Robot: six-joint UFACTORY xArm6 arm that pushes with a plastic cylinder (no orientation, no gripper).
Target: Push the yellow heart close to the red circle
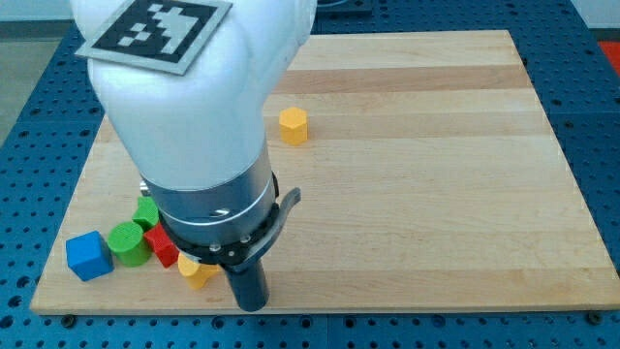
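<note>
A yellow block (198,272), partly hidden by my arm so its shape is unclear, lies near the view's bottom left. A red block (162,246) lies just to its upper left, touching or nearly touching it, also partly hidden. My tip (252,306) is near the board's bottom edge, a short way to the right of the yellow block and apart from it. A second yellow block (293,126), hexagon-like, sits alone higher up, near the middle of the board.
A green round block (126,242) and a blue cube (88,256) lie left of the red block. Another green block (146,211) sits above them, half under my arm. The wooden board (436,194) ends just below my tip. My arm hides the board's upper left.
</note>
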